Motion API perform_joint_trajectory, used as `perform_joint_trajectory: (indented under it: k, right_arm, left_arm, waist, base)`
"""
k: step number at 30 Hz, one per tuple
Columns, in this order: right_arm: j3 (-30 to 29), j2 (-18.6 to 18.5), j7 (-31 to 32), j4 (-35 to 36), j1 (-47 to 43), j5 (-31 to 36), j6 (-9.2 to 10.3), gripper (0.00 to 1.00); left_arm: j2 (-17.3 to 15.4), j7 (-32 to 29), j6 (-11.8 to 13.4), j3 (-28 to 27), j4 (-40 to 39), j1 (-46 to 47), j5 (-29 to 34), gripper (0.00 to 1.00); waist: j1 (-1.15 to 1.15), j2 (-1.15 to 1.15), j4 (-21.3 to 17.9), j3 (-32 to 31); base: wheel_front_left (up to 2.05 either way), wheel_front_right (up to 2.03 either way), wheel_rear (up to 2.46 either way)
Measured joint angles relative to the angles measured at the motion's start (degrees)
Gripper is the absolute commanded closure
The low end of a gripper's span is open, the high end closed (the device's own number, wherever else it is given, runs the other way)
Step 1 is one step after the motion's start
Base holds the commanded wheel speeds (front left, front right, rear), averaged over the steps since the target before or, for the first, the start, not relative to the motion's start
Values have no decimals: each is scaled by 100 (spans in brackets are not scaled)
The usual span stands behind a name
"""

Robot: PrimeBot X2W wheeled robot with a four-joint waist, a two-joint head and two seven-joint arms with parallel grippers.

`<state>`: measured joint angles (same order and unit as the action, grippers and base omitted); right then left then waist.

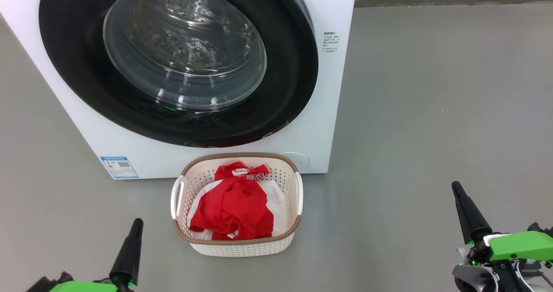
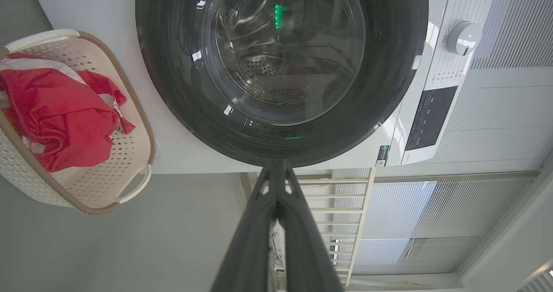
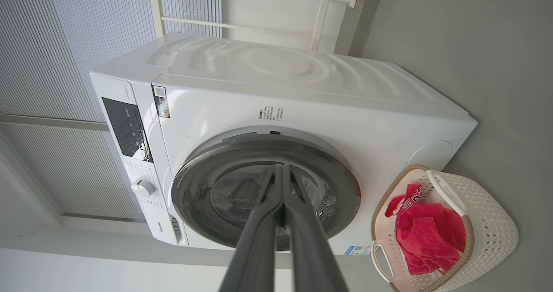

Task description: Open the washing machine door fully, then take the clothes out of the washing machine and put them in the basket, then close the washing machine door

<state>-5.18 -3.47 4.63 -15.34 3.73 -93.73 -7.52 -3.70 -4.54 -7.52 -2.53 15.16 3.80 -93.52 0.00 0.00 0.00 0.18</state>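
Observation:
The white washing machine [image 1: 328, 123] fills the upper left of the head view, its black-rimmed door [image 1: 285, 67] lying flat against the front, with bare steel drum behind the glass. Right before it on the floor stands the cream basket [image 1: 298, 197], holding the red and white clothes [image 1: 235, 205]. My left gripper [image 1: 137, 221] is shut and empty at the lower left, well short of the basket. My right gripper [image 1: 456, 185] is shut and empty at the lower right, far from the machine. The left wrist view has the door [image 2: 173, 89] and basket [image 2: 138, 123]; the right wrist view has the door [image 3: 337, 175] and basket [image 3: 488, 223].
Grey floor [image 1: 432, 110] spreads wide to the right of the machine. A control panel with a knob [image 2: 463, 37] sits on the machine's top front. Pale slatted blinds [image 3: 65, 46] and a white frame stand behind the machine.

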Motion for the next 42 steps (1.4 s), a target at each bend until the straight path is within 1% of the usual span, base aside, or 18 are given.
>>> perform_joint_trajectory:
  k: [42]
  right_arm:
    - [-126, 18, 53, -2, 1, 12, 0, 100]
  left_arm:
    - [69, -76, 0, -87, 3, 0, 9, 100]
  waist:
    - [0, 0, 0, 0]
  base:
    - [0, 0, 0]
